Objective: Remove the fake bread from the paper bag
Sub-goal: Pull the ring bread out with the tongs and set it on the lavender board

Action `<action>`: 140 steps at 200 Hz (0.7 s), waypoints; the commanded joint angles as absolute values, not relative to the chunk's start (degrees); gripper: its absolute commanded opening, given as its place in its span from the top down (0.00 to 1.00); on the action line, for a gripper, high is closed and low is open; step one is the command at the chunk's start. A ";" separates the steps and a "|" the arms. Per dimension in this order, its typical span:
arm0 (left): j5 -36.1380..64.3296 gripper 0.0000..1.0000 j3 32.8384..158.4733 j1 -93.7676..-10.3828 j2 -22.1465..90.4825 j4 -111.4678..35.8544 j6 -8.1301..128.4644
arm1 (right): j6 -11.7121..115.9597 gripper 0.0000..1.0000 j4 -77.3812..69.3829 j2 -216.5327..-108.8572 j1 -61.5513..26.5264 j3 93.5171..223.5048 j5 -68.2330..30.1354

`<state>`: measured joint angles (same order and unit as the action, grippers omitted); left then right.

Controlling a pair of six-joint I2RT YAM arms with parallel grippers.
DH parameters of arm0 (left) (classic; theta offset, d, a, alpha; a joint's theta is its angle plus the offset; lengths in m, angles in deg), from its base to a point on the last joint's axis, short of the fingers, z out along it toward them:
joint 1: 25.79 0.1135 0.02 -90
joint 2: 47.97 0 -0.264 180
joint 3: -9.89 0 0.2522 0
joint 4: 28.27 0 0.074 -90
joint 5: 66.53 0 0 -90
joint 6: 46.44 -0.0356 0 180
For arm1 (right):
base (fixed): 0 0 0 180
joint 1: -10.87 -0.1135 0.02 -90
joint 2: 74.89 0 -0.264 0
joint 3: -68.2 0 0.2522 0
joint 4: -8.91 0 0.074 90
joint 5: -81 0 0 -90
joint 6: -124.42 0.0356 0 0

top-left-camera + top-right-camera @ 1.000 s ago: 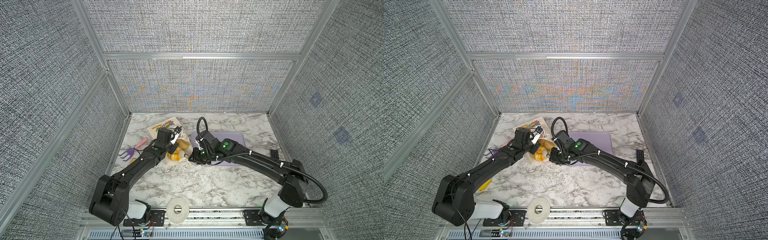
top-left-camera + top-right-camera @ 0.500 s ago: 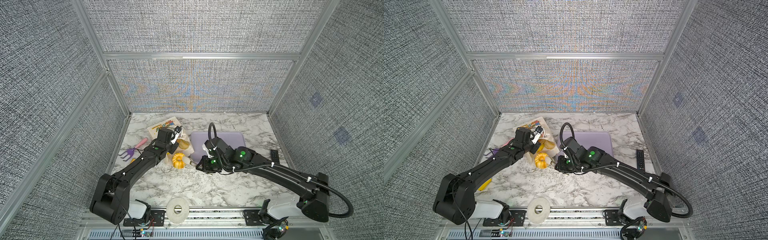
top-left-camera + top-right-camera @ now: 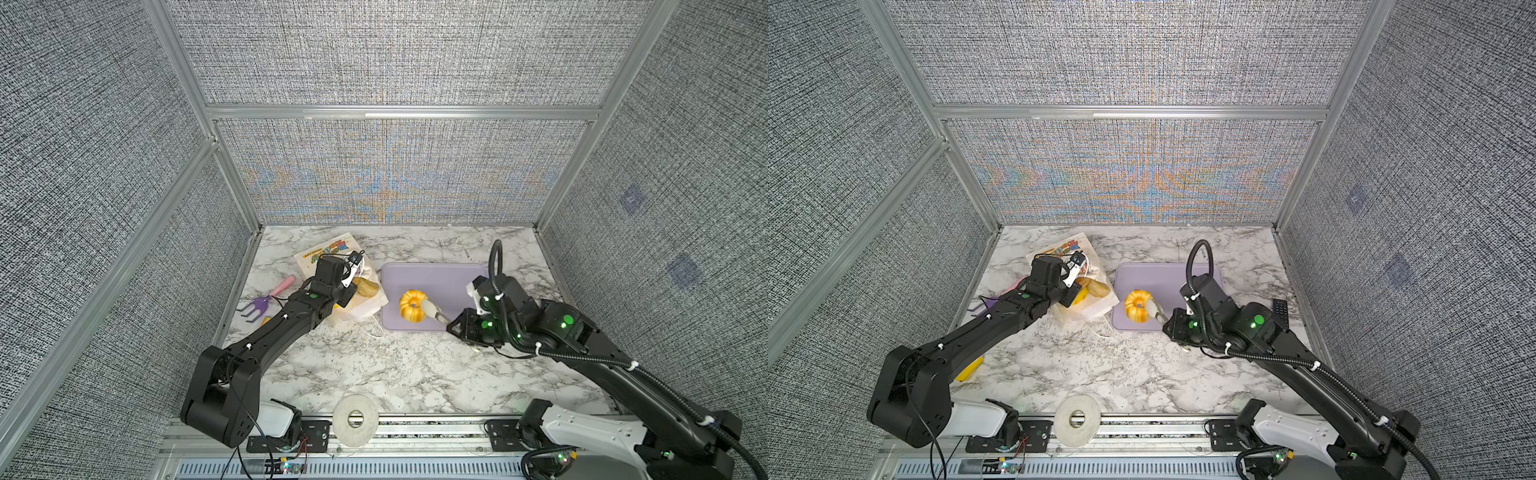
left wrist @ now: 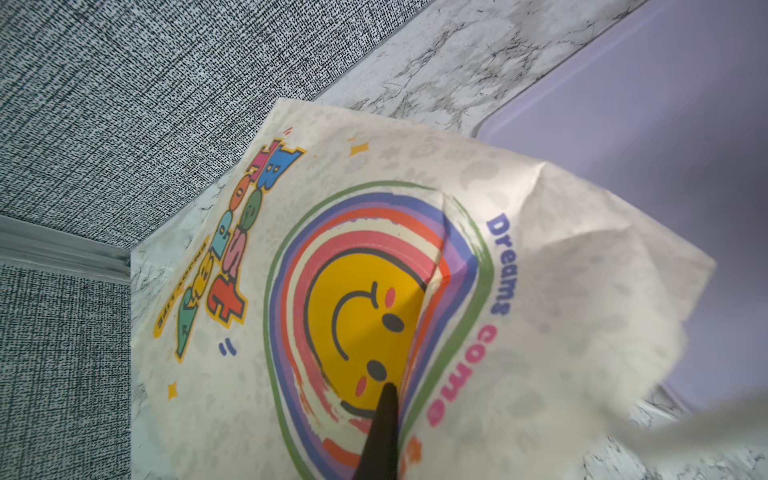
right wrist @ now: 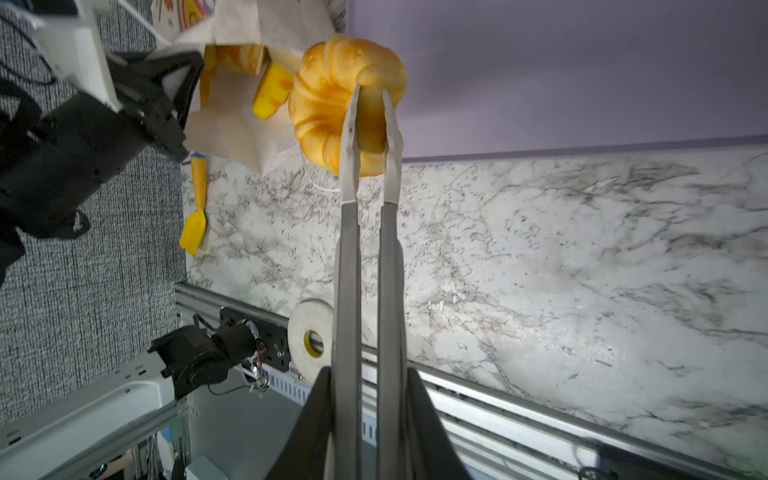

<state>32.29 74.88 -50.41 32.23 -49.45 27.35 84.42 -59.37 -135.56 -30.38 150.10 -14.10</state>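
Glossy plastic ring bun, creased matt paper bag — smooth lilac tray, polished marble-look tabletop

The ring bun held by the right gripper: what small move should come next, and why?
Probably lower the fluted ring bun onto the purple tray and open the right gripper. Its fingers pinch the bun's ring; the bun is over the tray, clear of the paper bag, where more bread shows.
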 commanded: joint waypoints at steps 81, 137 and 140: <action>34.28 1.00 70.81 -50.39 28.44 -43.74 26.25 | 68.88 1.00 -50.01 -162.76 -17.86 163.85 -23.29; 33.85 1.00 71.07 -50.42 28.73 -44.12 25.59 | 68.20 1.00 -48.40 -170.73 -17.62 167.63 -24.38; 33.84 1.00 71.07 -50.44 28.78 -44.13 25.48 | 68.16 1.00 -48.51 -171.07 -17.60 167.79 -24.38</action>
